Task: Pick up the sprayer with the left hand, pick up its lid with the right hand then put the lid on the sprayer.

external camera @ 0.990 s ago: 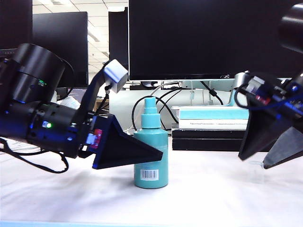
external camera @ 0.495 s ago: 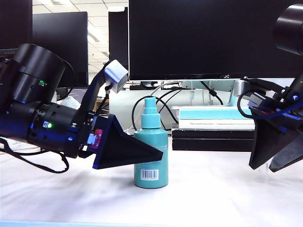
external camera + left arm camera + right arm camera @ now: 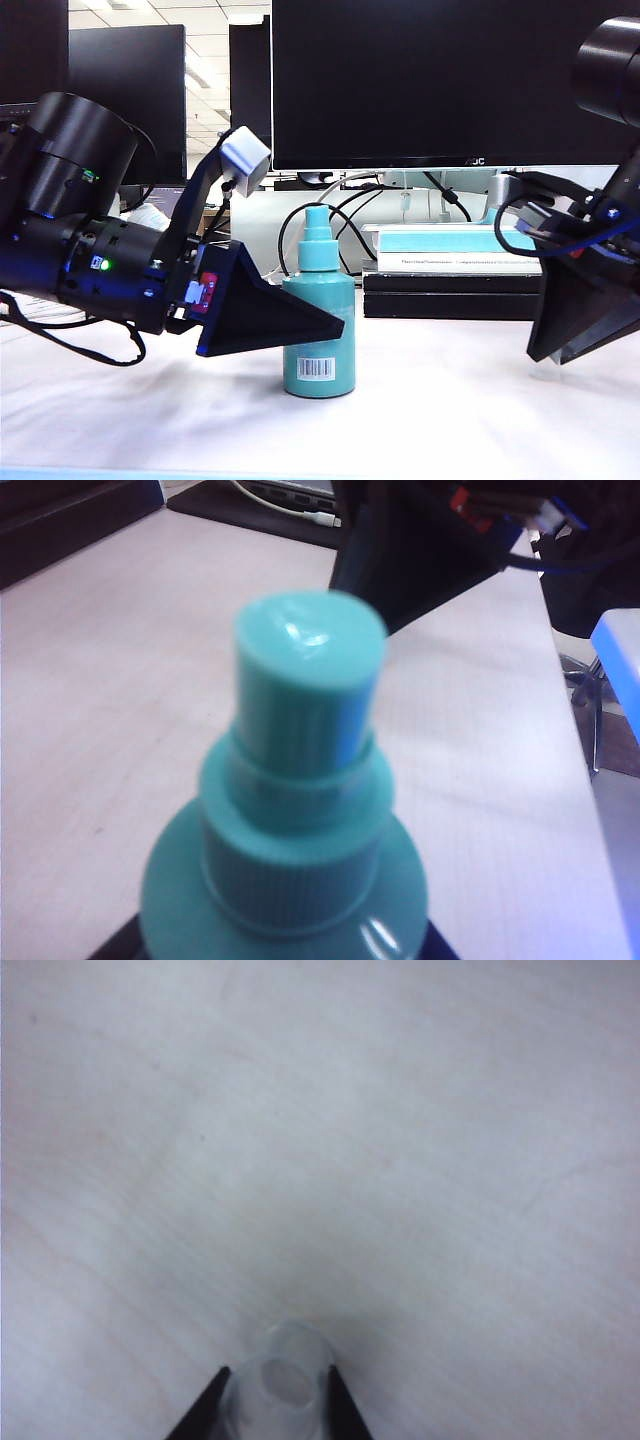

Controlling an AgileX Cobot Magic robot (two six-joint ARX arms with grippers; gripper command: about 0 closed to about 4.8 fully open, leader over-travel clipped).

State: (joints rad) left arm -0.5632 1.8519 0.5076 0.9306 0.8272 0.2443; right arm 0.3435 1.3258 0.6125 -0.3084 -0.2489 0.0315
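Note:
The teal sprayer [image 3: 325,290] stands upright on the white table at the middle of the exterior view, barcode facing front. My left gripper [image 3: 328,326] reaches in from the left, its black fingers on either side of the bottle's body, shut on it. In the left wrist view the stepped nozzle of the sprayer [image 3: 305,710] fills the picture, and the left gripper [image 3: 285,950] shows only as dark corners beside it. The clear lid [image 3: 285,1365] lies on the table, with my right gripper [image 3: 277,1380] shut on it, a black tip against each side. At the far right, the right gripper [image 3: 555,355] points down to the table.
A stack of books [image 3: 450,265] lies behind the sprayer, under a large dark monitor [image 3: 440,80], with black cables [image 3: 350,205] hanging behind. The right arm [image 3: 430,540] shows beyond the nozzle in the left wrist view.
The right gripper's jaws have drawn together from wide apart to close around the lid, and the hand has shifted slightly. The left arm and the sprayer have not moved.

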